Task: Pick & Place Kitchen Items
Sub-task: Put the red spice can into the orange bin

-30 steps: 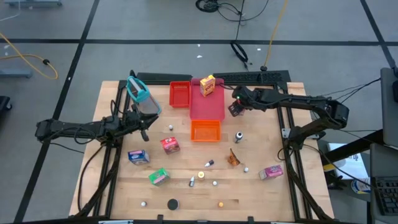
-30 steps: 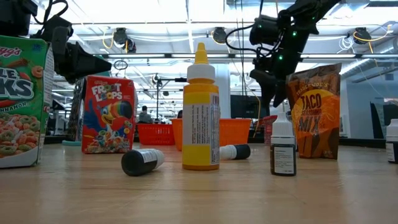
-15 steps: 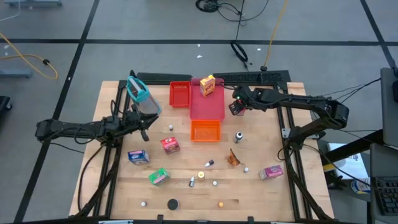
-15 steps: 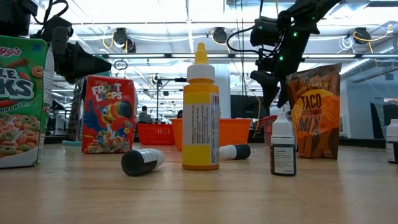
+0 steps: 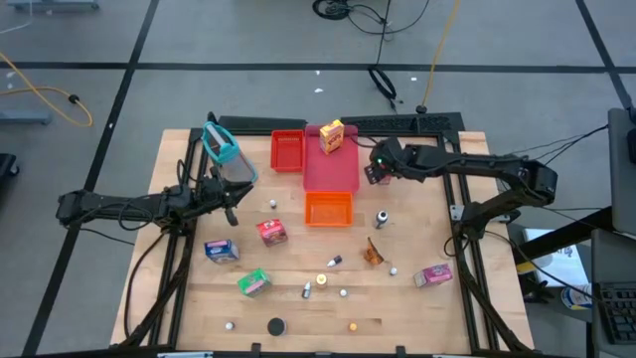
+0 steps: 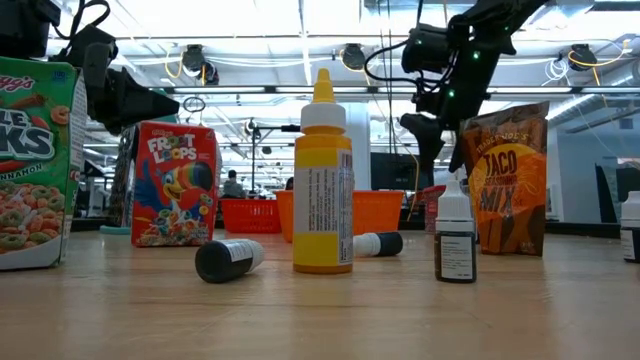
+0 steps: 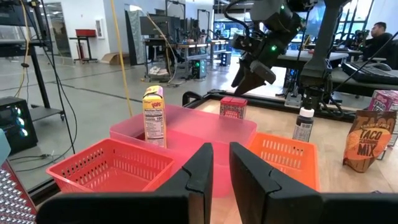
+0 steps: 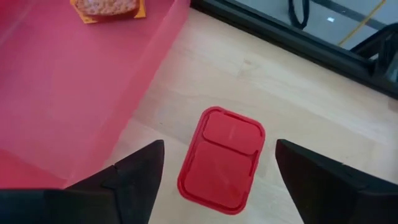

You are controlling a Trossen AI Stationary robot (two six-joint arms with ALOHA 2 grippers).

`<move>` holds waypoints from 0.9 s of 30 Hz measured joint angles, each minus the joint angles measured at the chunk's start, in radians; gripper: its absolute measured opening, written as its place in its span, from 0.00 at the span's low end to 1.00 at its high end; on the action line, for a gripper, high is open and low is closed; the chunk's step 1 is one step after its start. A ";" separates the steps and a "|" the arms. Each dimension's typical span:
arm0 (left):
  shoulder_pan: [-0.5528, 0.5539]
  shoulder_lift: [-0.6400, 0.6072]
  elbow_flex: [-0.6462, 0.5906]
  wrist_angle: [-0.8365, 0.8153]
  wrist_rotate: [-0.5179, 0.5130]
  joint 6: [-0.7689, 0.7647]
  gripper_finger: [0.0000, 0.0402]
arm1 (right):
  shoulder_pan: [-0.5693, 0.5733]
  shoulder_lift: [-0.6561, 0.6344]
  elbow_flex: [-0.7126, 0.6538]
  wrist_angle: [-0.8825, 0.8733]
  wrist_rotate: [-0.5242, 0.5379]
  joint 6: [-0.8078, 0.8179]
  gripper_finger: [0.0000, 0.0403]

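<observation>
Wooden table (image 5: 437,219) holds translucent pink plastic tray (image 8: 68,93); right gripper (image 8: 214,177) hangs above, fingers spread wide, empty, over small red rectangular box (image 8: 222,159) standing just beside the tray. Left gripper (image 7: 216,171) narrow, empty.

Red box (image 8: 221,160) on table, beside pink tray (image 8: 74,93).

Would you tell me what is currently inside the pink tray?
Inside the pink tray stands one yellow-orange carton, at its far end; the rest looks bare. The red box sits outside it, on the table beneath the open right gripper.
</observation>
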 joint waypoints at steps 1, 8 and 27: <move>0.000 0.000 0.000 -0.001 0.000 0.000 0.13 | 0.004 0.000 -0.012 0.011 0.011 0.011 0.76; 0.000 0.000 0.000 -0.002 0.000 0.000 0.13 | 0.009 0.000 -0.120 0.153 0.030 0.055 0.77; 0.000 0.000 0.000 -0.003 -0.001 0.004 0.13 | 0.009 0.000 -0.300 0.440 0.026 0.087 0.77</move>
